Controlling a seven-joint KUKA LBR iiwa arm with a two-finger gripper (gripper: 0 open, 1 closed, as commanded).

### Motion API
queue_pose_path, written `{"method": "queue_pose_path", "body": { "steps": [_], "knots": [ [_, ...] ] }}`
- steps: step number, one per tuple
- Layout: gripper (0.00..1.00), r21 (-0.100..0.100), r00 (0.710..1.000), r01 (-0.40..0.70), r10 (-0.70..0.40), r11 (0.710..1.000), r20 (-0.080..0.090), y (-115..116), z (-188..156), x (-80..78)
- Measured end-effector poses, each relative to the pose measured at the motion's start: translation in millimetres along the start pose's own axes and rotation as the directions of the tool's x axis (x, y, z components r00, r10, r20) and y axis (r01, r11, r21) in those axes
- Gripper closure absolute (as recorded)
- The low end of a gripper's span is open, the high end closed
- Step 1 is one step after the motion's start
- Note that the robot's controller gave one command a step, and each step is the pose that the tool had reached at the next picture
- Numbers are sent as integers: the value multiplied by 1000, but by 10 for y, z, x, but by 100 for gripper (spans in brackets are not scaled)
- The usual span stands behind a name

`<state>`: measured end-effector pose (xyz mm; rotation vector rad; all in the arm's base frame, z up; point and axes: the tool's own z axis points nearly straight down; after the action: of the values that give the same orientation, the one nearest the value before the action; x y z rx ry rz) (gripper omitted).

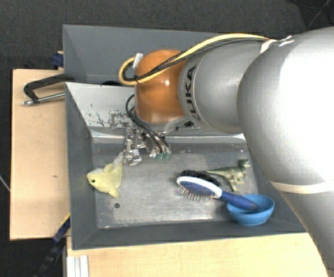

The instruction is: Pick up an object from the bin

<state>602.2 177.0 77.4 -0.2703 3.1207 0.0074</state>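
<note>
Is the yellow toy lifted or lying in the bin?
Lying in the bin: the yellow toy rests on the floor at left, beside the pincer; contact cannot be told.

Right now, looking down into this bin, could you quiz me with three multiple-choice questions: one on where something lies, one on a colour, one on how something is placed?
1. Where in the bin is the yellow soft toy?
A) on the left of the floor, close by the gripper
B) in the far right corner
C) up on the rim

2. What colour is the small bowl at the right?
A) red
B) blue
C) green

3. How is the hairbrush placed?
A) standing on end
B) lifted off the floor
C) lying flat, handle towards the bowl

Answers:
1 A: the toy lies on the left of the floor, its upper tip by the gripper.
2 B: the bowl is plainly blue.
3 C: the brush rests on the floor, its blue handle reaching the bowl.
</note>
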Motion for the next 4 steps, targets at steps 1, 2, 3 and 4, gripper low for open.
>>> {"method": "queue_pose_path", "body": {
  "steps": [1,2,3,4],
  "knots": [
    [100,1,999,38,-38,999,7,155,-1127,-65],
    [100,2,920,391,-391,920,4,263,-2230,-66],
    [100,0,973,228,-228,974,-16,167,-1228,586],
    [100,2,795,607,-607,795,3,373,-1799,255]
  ]
}}
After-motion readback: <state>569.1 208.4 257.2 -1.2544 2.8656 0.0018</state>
